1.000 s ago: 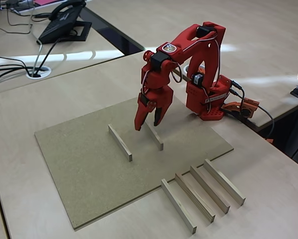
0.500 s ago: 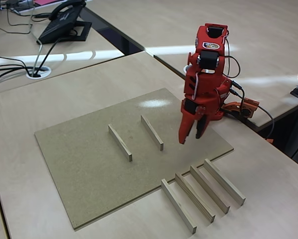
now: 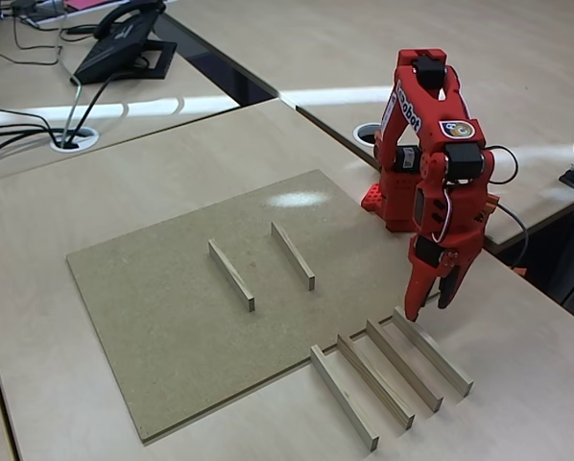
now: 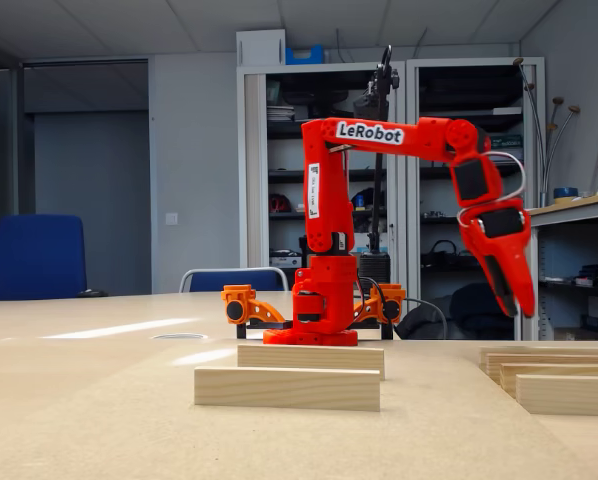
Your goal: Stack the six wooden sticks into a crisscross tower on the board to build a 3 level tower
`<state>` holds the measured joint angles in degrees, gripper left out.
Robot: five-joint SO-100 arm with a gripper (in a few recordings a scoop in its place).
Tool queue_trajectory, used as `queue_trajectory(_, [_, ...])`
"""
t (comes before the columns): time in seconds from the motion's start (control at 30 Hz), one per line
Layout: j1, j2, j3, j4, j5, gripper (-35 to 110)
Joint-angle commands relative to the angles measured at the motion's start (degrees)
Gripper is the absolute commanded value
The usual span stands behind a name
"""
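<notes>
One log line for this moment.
hand: empty, above rightmost stick | board: two parallel sticks | desk: four sticks waiting

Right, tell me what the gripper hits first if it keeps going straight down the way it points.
Probably the stick farthest from the board: the gripper points down over that stick's far end, though depth is uncertain.

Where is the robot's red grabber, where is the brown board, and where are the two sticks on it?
gripper (image 3: 431,305): a fixed view, between its fingertips.
board (image 3: 172,327): a fixed view, bare surface.
left stick (image 3: 231,275): a fixed view, its middle.
right stick (image 3: 293,255): a fixed view, its middle.
</notes>
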<state>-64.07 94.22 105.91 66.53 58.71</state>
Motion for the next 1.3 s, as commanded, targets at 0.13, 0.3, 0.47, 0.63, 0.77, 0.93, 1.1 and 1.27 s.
queue_trajectory(0.13, [-1.58, -3.78, -4.57, -2.64, 1.76, 27])
queue_trajectory(0.3, [-1.58, -6.24, -4.48, -5.19, 1.76, 26])
queue_trajectory(0.47, [-1.58, -7.73, -2.72, -8.88, 1.76, 26])
queue_trajectory(0.63, [-1.49, -9.58, -2.11, -11.43, 1.67, 26])
queue_trajectory(0.77, [-1.32, -10.55, -2.11, -12.39, 1.58, 25])
queue_trajectory(0.93, [-1.41, -10.99, -2.02, -13.01, 1.76, 23])
queue_trajectory(1.1, [-1.49, -10.99, -1.23, -13.89, 1.85, 22])
queue_trajectory(1.27, [-1.32, -11.51, -0.18, -15.56, 1.67, 22])
